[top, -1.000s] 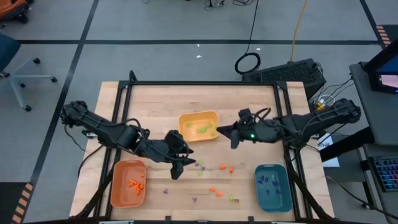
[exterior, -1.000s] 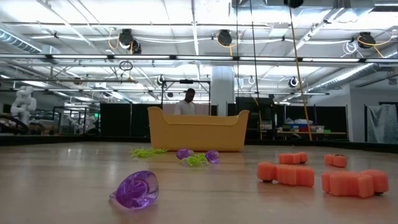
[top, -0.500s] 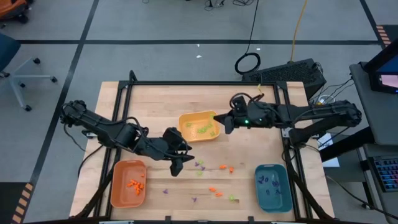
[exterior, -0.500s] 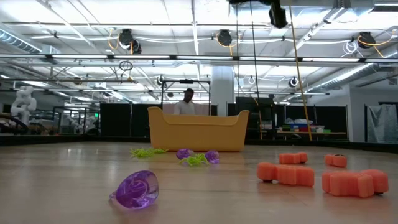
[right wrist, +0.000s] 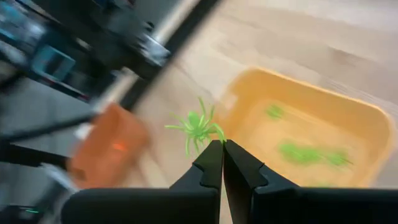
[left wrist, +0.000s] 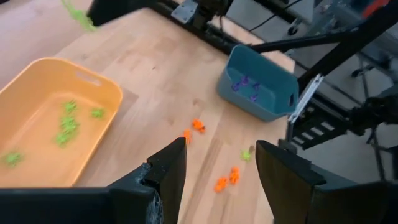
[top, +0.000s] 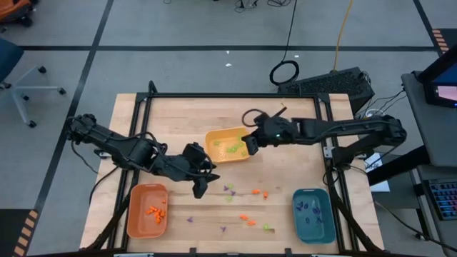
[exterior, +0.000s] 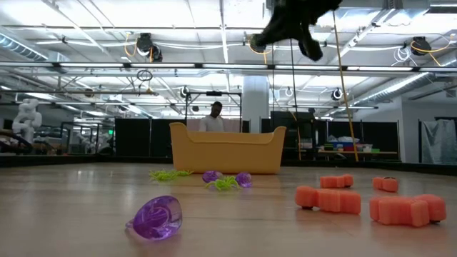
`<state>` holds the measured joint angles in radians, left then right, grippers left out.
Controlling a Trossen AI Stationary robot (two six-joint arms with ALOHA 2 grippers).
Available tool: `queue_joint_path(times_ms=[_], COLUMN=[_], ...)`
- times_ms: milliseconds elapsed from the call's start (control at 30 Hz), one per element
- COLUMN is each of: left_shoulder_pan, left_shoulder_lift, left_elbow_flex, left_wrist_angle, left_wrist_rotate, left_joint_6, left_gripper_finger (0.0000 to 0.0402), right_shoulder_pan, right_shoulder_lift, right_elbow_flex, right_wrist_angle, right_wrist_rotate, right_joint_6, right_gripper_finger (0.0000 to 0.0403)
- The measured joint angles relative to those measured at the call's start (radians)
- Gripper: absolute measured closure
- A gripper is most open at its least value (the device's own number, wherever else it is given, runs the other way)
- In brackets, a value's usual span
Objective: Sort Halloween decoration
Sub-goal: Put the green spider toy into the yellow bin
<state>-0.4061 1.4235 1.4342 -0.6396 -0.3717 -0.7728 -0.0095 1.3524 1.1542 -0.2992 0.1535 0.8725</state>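
Note:
The Halloween decoration is small orange (top: 257,192), purple (top: 230,189) and light green (top: 267,228) pieces loose on the wooden table; more lie in the trays. My right gripper (right wrist: 222,144) is shut on a light green spider piece (right wrist: 198,129) and hangs above the right end of the yellow tray (top: 227,145). In the high view that gripper (top: 248,143) reaches in from the table's right. My left gripper (left wrist: 217,155) is open with nothing between its fingers. It hovers (top: 200,187) between the orange tray (top: 146,209) and the loose pieces. My right gripper pinches the green spider piece by its near edge (right wrist: 214,135) between its two fingertips. The fingers slant down from the table's right. The spider sticks out beyond the tips, lifted clear above the yellow tray.
The yellow tray holds several green pieces (right wrist: 305,152), the orange tray orange ones (top: 154,211), the teal tray (top: 313,213) purple ones. In the low view a purple piece (exterior: 157,216) and orange pieces (exterior: 328,200) lie near the front. A black frame (top: 228,95) borders the table.
My right gripper, still shut on the green spider, has gone toward the table's left and down. It has passed from right of the yellow tray to above that tray's right end and has dropped into the top of the low view.

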Motion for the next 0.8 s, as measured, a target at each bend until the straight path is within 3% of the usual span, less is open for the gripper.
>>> queue_joint_path(times_ms=[133,500,800], left_shoulder_pan=[0.0,0.0,0.0], left_shoulder_lift=[0.002,0.003,0.003], left_elbow_flex=[0.0,0.0,0.0], left_wrist_angle=[-0.014,-0.017,-0.037], left_wrist_rotate=[0.0,0.0,0.0], left_joint_6=[-0.007,-0.007,-0.006], left_gripper_finger=[0.021,0.021,0.021], right_shoulder_pan=[-0.023,-0.05,-0.057], right_shoulder_lift=[0.062,0.232,0.33], right_elbow_flex=[0.0,0.0,0.0], right_wrist_angle=[-0.062,-0.017,-0.025], right_wrist_rotate=[-0.001,-0.001,0.029], right_joint_6=[-0.043,-0.2,-0.177], right_gripper_finger=[0.0403,0.0403,0.0398])
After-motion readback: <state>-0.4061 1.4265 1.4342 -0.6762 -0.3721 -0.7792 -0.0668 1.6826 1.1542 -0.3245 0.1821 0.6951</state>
